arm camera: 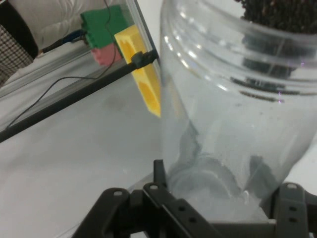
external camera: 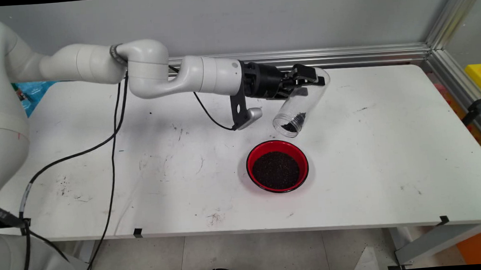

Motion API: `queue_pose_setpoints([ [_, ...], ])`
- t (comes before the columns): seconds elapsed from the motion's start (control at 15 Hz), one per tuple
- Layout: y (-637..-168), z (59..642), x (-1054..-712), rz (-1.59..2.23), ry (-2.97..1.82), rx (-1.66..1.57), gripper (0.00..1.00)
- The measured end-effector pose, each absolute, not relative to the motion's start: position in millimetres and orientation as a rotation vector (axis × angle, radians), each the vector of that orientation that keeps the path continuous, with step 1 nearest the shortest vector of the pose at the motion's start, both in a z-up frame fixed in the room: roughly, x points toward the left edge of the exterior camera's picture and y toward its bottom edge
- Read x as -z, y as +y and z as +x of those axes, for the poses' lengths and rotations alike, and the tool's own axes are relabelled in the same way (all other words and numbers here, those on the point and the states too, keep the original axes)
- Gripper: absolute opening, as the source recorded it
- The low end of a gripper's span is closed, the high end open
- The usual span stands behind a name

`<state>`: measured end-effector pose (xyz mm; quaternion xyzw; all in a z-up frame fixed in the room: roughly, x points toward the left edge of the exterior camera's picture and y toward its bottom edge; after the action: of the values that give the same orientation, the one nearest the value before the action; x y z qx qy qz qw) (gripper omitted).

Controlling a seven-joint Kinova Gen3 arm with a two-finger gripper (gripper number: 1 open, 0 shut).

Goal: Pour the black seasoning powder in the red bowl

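Gripping a clear plastic jar [external camera: 303, 100] near its closed base, the black gripper [external camera: 304, 79] has its two fingers clamped on the jar's sides, one on each side. The jar hangs in the air above the white worktop [external camera: 392, 163], tilted with its open mouth pointing down and toward the near left (the base is the higher end, up by the back rail). A small heap of dark grains [external camera: 296, 122] sits inside the jar right at the mouth. Below and just in front of the mouth, apart from the jar, a red bowl [external camera: 277, 166] stands on the worktop, filled across its middle with the same dark grains. In the hand view the jar [arm camera: 233, 114] fills the right side of the picture, its ridged neck at the top with grains [arm camera: 280, 15] gathered there, and the gripper's black linkage [arm camera: 198, 213] rises at the bottom edge around the jar's base. Black cables [external camera: 112, 159] hang from the arm and trail over the worktop's left side to the floor. A yellow block [arm camera: 143, 69] and a green thing [arm camera: 101, 25] show beyond the worktop's edge in the hand view.
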<state>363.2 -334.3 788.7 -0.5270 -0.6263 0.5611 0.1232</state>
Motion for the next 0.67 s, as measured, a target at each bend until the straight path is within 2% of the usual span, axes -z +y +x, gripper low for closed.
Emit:
queue_pose_setpoints([
  [0.67, -338.2, 369.5, -820.0, -1.431, -1.940, -1.407, 0.00],
])
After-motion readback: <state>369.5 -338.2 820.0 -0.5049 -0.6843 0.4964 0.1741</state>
